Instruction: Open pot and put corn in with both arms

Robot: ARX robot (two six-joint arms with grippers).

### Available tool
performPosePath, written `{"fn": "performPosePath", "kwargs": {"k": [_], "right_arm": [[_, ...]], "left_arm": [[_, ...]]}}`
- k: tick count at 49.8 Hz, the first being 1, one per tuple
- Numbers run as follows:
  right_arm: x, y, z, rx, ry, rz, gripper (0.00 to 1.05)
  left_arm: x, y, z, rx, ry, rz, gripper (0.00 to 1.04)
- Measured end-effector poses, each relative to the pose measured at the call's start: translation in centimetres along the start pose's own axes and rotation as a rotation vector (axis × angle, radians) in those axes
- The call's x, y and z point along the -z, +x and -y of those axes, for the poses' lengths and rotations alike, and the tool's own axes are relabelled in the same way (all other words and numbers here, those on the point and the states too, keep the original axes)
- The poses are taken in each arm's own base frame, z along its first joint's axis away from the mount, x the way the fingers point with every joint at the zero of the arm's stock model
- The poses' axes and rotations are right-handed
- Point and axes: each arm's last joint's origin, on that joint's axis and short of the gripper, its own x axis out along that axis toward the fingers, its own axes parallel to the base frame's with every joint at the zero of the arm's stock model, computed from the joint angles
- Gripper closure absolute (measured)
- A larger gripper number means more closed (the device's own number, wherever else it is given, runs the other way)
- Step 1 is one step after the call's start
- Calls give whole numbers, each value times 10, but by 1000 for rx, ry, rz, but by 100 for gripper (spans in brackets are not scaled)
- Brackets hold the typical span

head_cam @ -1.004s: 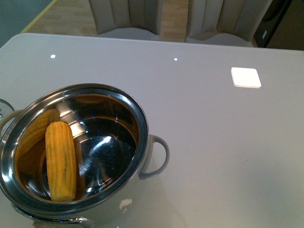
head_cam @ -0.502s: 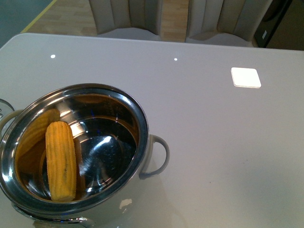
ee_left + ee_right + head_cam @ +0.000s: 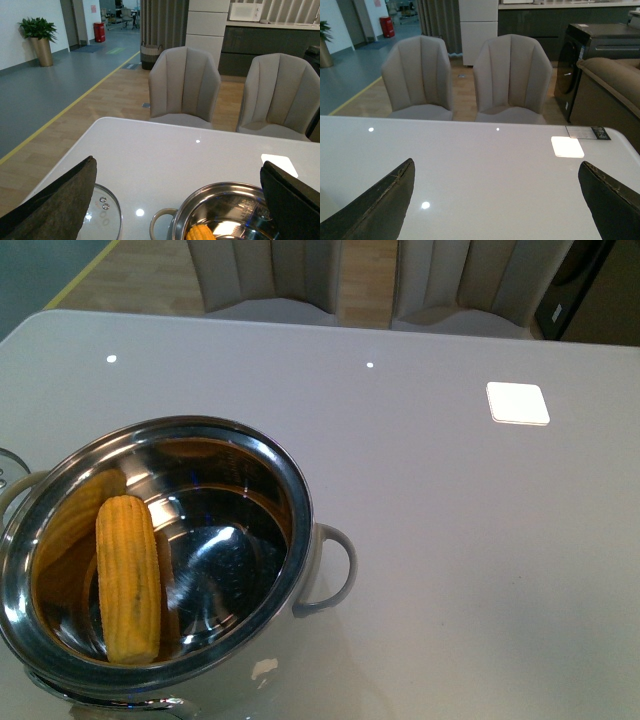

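Both pairs of jaws stand spread wide and empty in the wrist views.

Front view: nothing has shifted over the last second. The tapered yellow-orange corn cob lies inside the large shiny stainless-steel pot at lower left on the glossy white tabletop.

Left wrist view: a round glass lid rests on the tabletop beside the pot at the bottom.

Right wrist view: tabletop and two grey chairs.

The task looks complete.
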Motion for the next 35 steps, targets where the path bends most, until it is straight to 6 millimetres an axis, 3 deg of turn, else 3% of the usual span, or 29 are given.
{"fn": "performPosePath", "kwargs": {"k": [35], "right_arm": [[0, 0, 0, 0, 0, 0, 9]], "left_arm": [[0, 0, 0, 0, 0, 0, 7]]}}
